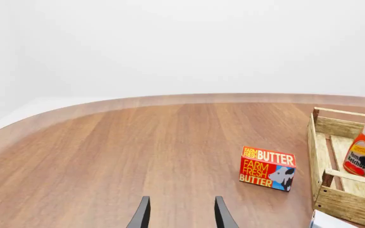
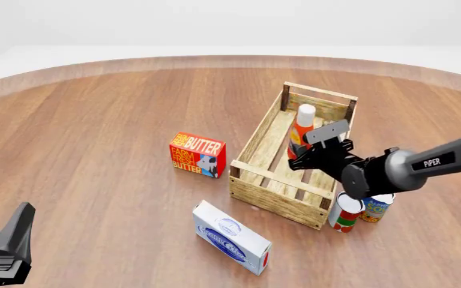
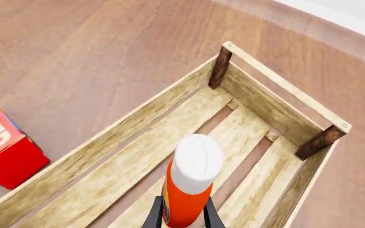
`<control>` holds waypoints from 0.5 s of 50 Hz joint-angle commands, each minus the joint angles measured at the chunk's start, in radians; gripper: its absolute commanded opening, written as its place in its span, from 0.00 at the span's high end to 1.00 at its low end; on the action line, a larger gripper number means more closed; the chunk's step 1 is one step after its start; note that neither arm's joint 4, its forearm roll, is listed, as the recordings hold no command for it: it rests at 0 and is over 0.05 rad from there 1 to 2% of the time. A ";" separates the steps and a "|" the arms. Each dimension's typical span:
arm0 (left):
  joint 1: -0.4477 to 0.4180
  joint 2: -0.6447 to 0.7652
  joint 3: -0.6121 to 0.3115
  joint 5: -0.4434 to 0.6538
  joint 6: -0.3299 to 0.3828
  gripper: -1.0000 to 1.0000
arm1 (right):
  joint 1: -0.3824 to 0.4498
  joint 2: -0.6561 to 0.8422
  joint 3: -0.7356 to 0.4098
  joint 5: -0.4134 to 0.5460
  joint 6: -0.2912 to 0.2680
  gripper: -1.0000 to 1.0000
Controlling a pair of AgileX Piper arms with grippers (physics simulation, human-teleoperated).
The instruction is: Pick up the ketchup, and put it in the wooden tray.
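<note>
Ketchup (image 3: 191, 183) upright between right claw (image 3: 181, 214) fingers — over wooden tray (image 3: 265, 107).

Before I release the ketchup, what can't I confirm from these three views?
- Ketchup base: the right wrist view's edge cuts it off; the right gripper covers it in front view, so contact with the wooden tray floor is unclear.
- Two cans: partly hidden behind the right arm, front view.
- Left gripper: only its fingertips show.

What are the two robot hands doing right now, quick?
Left gripper: open, holding nothing.
Right gripper: fingers closed on the ketchup, holding it upright over the inside of the wooden tray.
</note>
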 commanded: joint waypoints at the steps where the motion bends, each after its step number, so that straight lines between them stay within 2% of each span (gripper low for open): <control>1: 0.000 0.000 0.000 0.000 0.000 0.00 | -0.002 0.024 -0.015 -0.014 0.018 1.00; 25: 0.000 0.000 0.000 0.000 0.000 0.00 | -0.002 0.079 -0.042 -0.026 0.026 1.00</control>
